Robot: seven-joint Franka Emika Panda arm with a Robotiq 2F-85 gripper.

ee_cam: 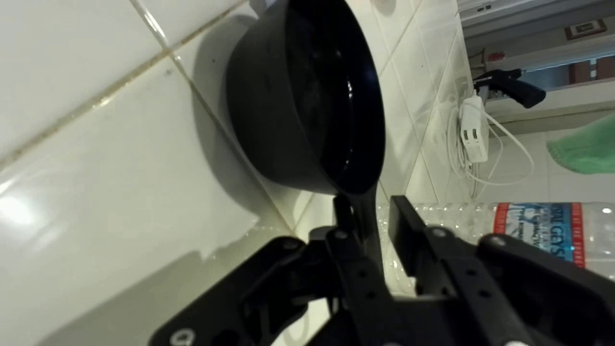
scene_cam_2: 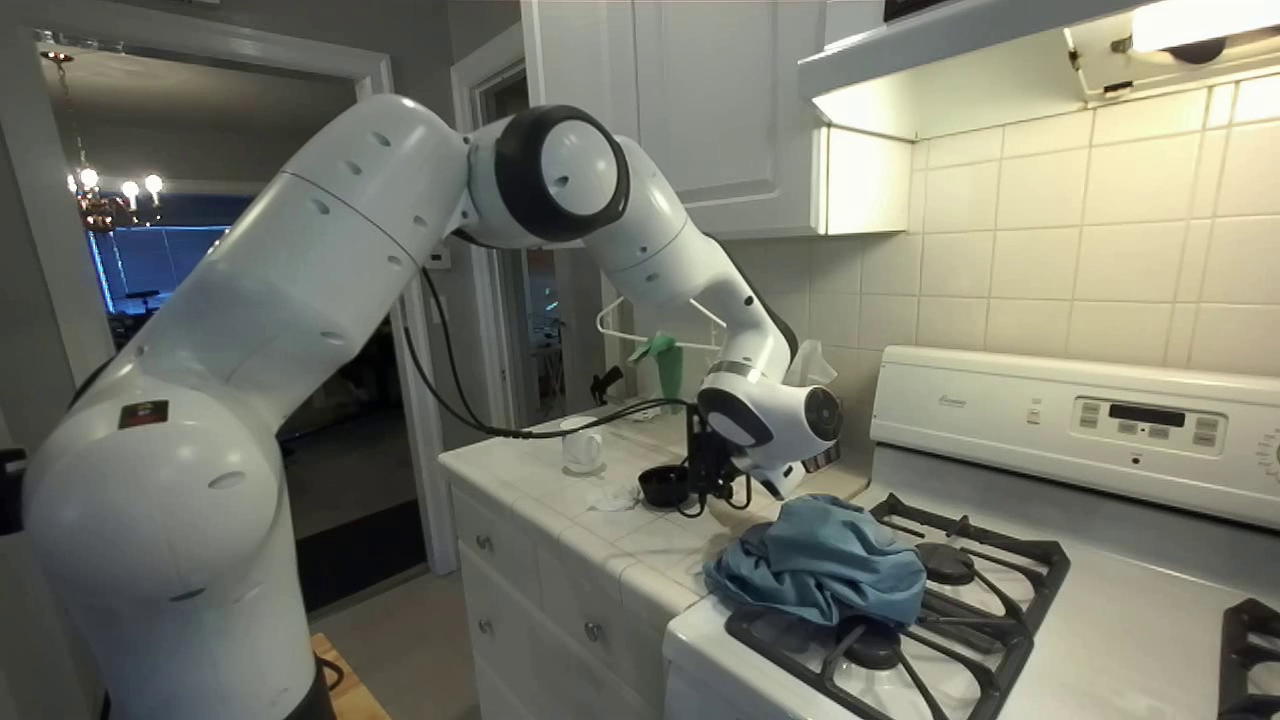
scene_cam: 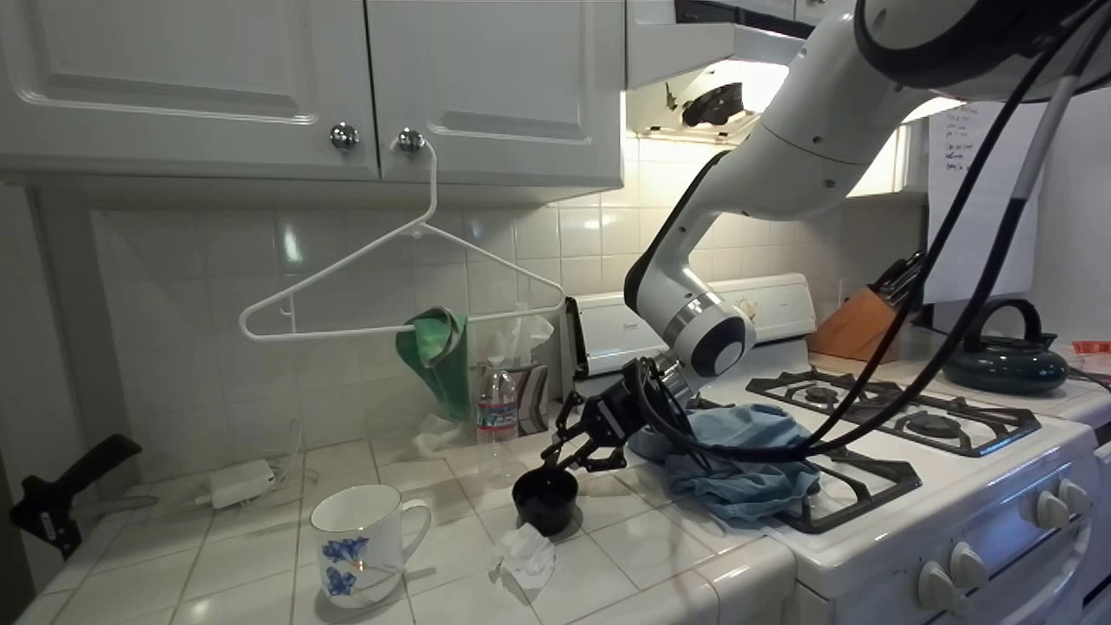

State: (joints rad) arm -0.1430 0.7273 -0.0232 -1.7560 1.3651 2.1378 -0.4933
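Observation:
A small black pan-like cup [scene_cam: 545, 503] with a slim handle stands upright on the white tiled counter, also visible in an exterior view as a black cup [scene_cam_2: 662, 488]. In the wrist view its dark bowl [ee_cam: 269, 110] lies just beyond my gripper [ee_cam: 372, 211]. The handle [ee_cam: 369, 228] runs between my fingers, close against the left one; whether it touches is hard to tell. A visible gap separates the handle from the right finger [ee_cam: 408, 235], so the jaws are partly open around it. Crumpled white paper [scene_cam: 528, 555] lies beside the cup.
A flowered white mug [scene_cam: 358, 542] stands near the cup. Behind are a clear bottle [scene_cam: 496, 415] and a green cloth [scene_cam: 447, 369] on a white hanger [scene_cam: 347, 333]. Blue cloth [scene_cam_2: 820, 560] is heaped on the stove's burner grate [scene_cam_2: 1045, 575], close to the arm.

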